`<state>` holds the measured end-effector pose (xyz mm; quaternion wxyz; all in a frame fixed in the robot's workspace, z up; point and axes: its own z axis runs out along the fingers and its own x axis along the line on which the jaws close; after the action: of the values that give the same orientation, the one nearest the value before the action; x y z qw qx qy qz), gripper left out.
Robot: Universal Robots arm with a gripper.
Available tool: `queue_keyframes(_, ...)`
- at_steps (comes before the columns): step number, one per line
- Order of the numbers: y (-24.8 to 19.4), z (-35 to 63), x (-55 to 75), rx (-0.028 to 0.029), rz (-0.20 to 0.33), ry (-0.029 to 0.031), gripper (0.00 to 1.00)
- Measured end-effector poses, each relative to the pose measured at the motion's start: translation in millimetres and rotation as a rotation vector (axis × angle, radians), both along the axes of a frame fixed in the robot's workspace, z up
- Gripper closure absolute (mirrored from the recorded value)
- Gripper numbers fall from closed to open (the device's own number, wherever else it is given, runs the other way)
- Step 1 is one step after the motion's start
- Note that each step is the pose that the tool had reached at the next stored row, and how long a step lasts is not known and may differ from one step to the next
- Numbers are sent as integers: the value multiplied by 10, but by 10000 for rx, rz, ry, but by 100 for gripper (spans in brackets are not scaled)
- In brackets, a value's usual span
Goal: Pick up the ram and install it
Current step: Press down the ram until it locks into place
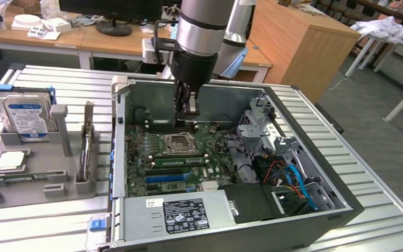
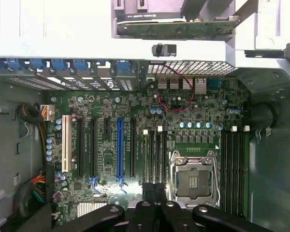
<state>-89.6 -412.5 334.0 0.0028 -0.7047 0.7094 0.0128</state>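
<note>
Ram point(image 1: 88, 142) appears to stand on edge in the grey tray point(image 1: 27, 189), left of the open case point(image 1: 341, 207) in the exterior view. Gripper point(image 2: 155, 195) jaws are together, empty, over the motherboard point(image 2: 111, 145) slots beside the socket point(image 2: 193, 181), which the wrist view shows.

The arm point(image 1: 200, 23) is a thick silver tube with a black wrist collar; a black cable loops beside it, above the slim black gripper point(image 1: 187, 109).

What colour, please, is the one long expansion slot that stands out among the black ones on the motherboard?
Blue; the long expansion slot shows best in the wrist view.
</note>
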Motion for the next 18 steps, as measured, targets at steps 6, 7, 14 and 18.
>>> queue_keyframes(6,0,0,58,-1,-1,0,89)
queue_keyframes(7,0,0,72,0,-1,0,89)
queue_keyframes(14,0,0,173,0,-1,0,89)
queue_keyframes(18,0,0,227,0,-1,0,89)
